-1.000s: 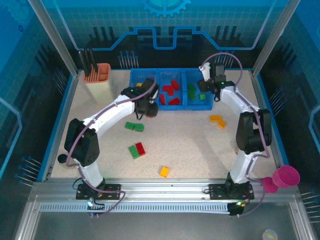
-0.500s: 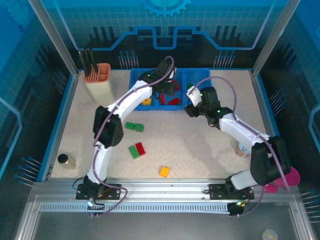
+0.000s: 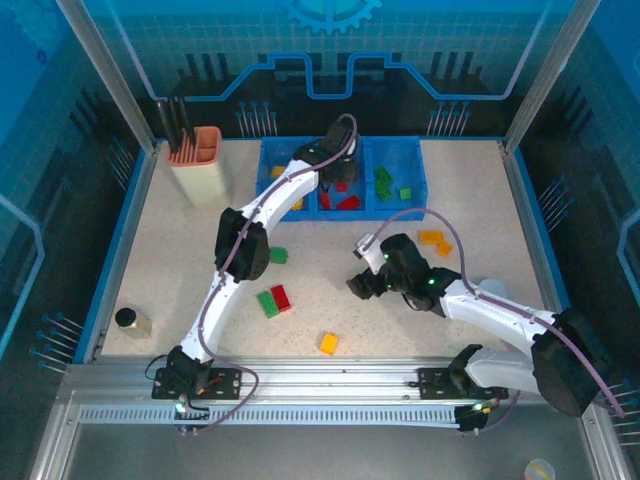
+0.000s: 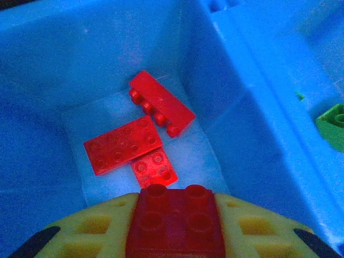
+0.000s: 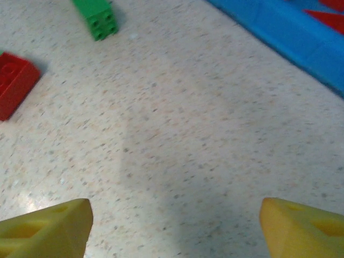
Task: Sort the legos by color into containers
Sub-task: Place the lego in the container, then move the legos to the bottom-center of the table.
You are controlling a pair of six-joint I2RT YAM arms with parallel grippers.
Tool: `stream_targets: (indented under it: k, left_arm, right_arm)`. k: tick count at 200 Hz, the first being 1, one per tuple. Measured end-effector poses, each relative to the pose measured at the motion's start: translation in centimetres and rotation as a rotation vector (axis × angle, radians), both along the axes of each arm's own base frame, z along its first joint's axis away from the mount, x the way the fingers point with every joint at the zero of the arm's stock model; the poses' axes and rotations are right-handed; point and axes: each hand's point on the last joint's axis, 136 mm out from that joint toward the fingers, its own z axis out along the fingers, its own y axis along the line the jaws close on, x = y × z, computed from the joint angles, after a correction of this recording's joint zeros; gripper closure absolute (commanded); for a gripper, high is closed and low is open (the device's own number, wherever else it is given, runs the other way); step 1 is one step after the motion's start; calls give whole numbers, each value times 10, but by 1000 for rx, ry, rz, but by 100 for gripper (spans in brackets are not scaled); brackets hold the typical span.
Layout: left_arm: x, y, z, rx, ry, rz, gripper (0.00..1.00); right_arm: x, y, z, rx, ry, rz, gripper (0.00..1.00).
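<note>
My left gripper (image 3: pixel 336 170) hangs over the middle compartment of the blue tray (image 3: pixel 415 150), shut on a red lego (image 4: pixel 176 221) between its yellow fingers (image 4: pixel 80 231). Below it three red legos (image 4: pixel 122 146) lie in that compartment. To the right a green lego (image 4: pixel 333 119) sits in the neighbouring compartment. My right gripper (image 3: pixel 360 285) is low over the middle of the table, open, with bare tabletop between its fingers (image 5: pixel 45 231). Ahead of it lie a green lego (image 5: pixel 97 19) and a red lego (image 5: pixel 13 83).
Loose legos on the table: a green one (image 3: pixel 278 256), a green and red pair (image 3: pixel 274 300), an orange one (image 3: pixel 328 343), two orange ones (image 3: pixel 436 241). A beige holder with an orange cup (image 3: pixel 200 160) stands back left. A small dark-topped cylinder (image 3: pixel 130 320) sits near the left edge.
My right arm swung back from the tray's right compartment to the middle of the table and its jaws opened wider. My left gripper carried the red lego over the middle compartment.
</note>
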Motion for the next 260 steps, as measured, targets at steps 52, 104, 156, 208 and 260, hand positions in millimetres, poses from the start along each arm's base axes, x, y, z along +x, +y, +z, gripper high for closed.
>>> stream_targets:
  k: [52,104,156,208,260]
  left_arm:
    - [4,6,-16,20,15,16,61]
    - [5,7,-10,37,-5,-5,36]
    - [-6,17,113,25,-204,-57,27]
    - [-102,95,290,-26,-491,-30,23]
    - [-197,186,268,33,-484,95,19]
  right_arm:
    - [-21,24,-3,59,61,48,12]
    - [-33,46,-18,16,131,98,15]
    - [-20,94,3,51,166,131,18]
    - [-8,149,-7,63,309,111,24]
    - [-18,183,-31,21,462,70,26]
